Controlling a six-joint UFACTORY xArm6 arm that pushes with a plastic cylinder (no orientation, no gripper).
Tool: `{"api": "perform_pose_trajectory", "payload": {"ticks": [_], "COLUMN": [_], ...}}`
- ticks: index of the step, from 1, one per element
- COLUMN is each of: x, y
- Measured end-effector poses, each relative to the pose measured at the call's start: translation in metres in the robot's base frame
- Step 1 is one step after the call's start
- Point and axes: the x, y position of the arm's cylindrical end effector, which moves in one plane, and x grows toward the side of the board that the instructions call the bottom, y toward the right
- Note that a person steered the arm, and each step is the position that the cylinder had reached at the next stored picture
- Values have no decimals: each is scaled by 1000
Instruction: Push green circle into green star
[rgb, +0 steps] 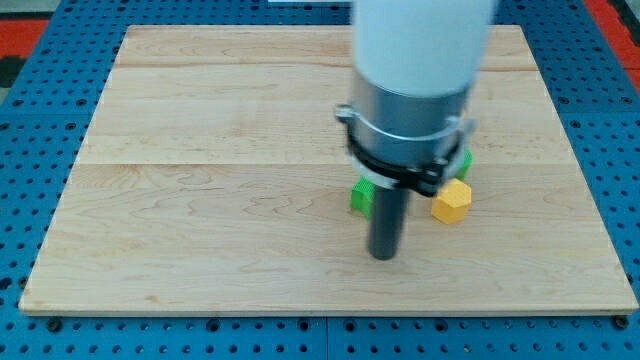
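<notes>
My tip (383, 256) rests on the wooden board (200, 170), right of centre and toward the view's bottom. A green block (360, 196) shows just up and left of the tip, partly hidden by the rod; its shape cannot be made out. Another green block (465, 163) peeks out at the right of the arm's body, mostly hidden, so its shape is unclear too. I cannot tell which is the circle and which the star. The tip appears close to the left green block, and contact cannot be judged.
A yellow hexagonal block (451, 201) lies right of the rod, just below the right green block. The arm's white and metal body (420, 80) hides the board's upper middle. A blue perforated table (30, 150) surrounds the board.
</notes>
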Motion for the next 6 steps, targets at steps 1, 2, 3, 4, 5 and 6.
{"api": "perform_pose_trajectory", "payload": {"ticks": [1, 2, 3, 4, 5, 6], "x": [-46, -107, -123, -134, -148, -171], "y": [83, 132, 131, 101, 61, 56]}}
